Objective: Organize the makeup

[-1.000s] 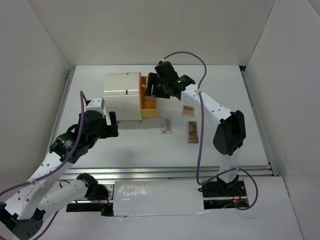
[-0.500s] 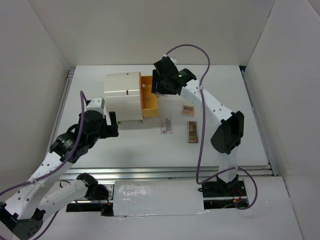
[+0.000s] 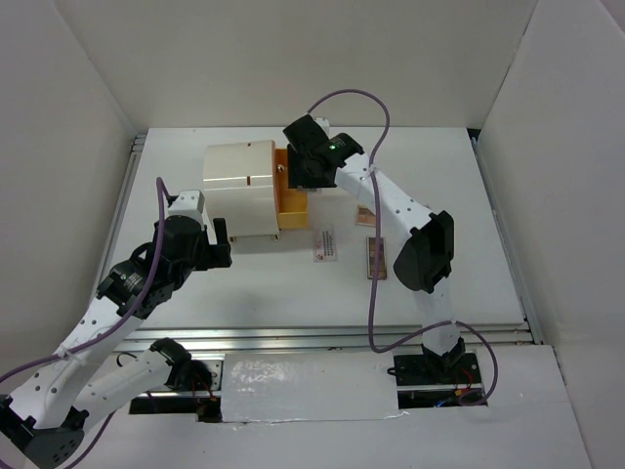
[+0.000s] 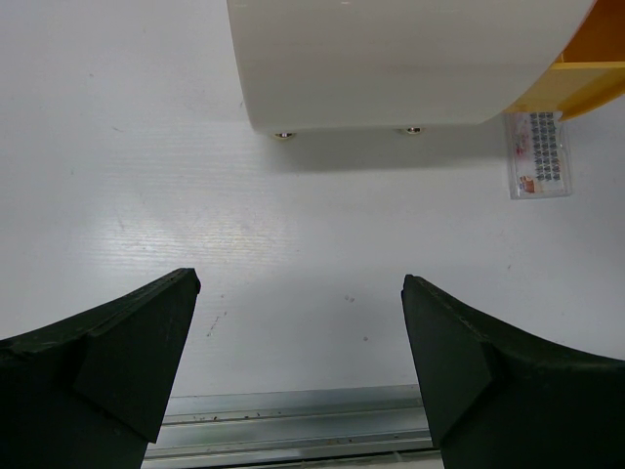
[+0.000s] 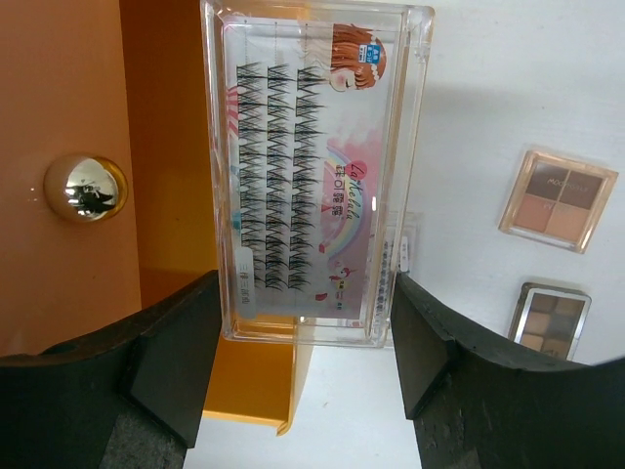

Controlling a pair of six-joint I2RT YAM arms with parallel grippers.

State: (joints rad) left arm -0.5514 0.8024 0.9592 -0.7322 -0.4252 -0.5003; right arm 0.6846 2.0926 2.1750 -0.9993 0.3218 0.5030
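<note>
Plain white worktop (image 3: 273, 293) boxed in by white panels (image 3: 293, 59) on 3 sides, like a little booth. Aluminium rail (image 3: 322, 337) runs along the near edge. Lighting's soft and even, only faint shadows.

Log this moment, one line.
right gripper: holds lash packet over orange drawer | left gripper: open, empty | table: square palette, brown palette, second packet

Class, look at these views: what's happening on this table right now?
The right gripper holds a clear plastic box of false lashes above the open orange drawer of the cream rounded box, not yet released. The left gripper hangs open beside that box, holding nothing. A square pink-beige palette, a brown rectangular palette and a white flat packet lie on the white table.
</note>
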